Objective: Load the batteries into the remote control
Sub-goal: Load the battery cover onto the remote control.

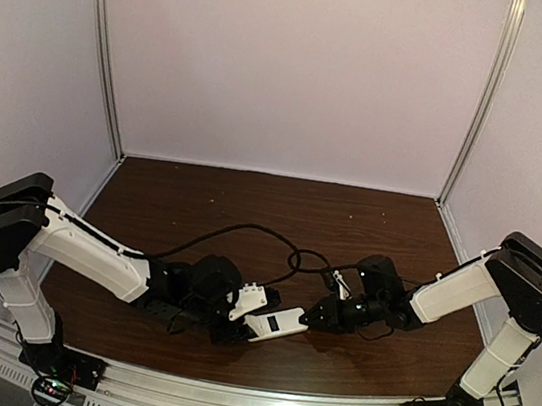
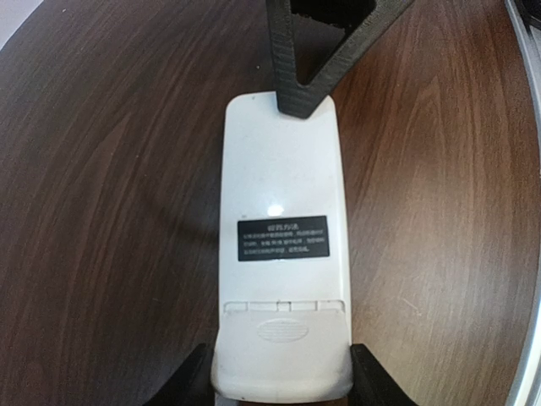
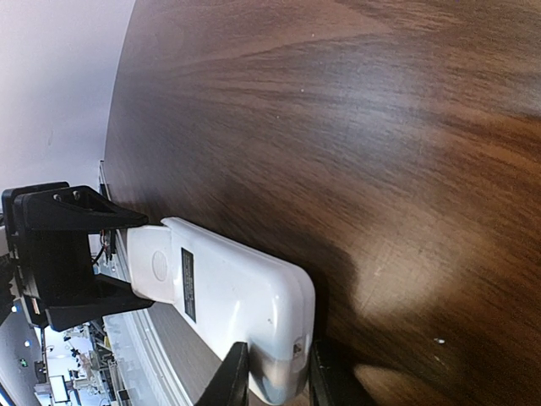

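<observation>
1. The remote control (image 1: pixel 275 323) is near the front edge of the dark wooden counter (image 1: pixel 250 205), between the two arms. It lies lengthwise from one gripper to the other.
2. Its plain white back faces up. In the left wrist view a black label (image 2: pixel 283 238) with small white print sits across the middle of the back.
3. Below the label, the ribbed cover (image 2: pixel 283 338) is slid partly off the remote control, with the latch slots showing between it and the rest of the back.
4. The left gripper (image 2: pixel 283 387) is closed on the cover end. One black finger presses on each long edge, and the jaws are only as far apart as the remote control is wide.
5. The right gripper (image 3: pixel 277 379) has the opposite end. Its fingers are nearly together, pinching the rounded tip between them. In the left wrist view one of its black fingers (image 2: pixel 297 85) lies over the top of that far end.
6. A shadow falls on the wood beside and under the remote control, so it appears to be held slightly off the counter. I cannot tell whether any part of it touches.
7. A black cable (image 1: pixel 247 232) loops over the counter behind the two grippers.
</observation>
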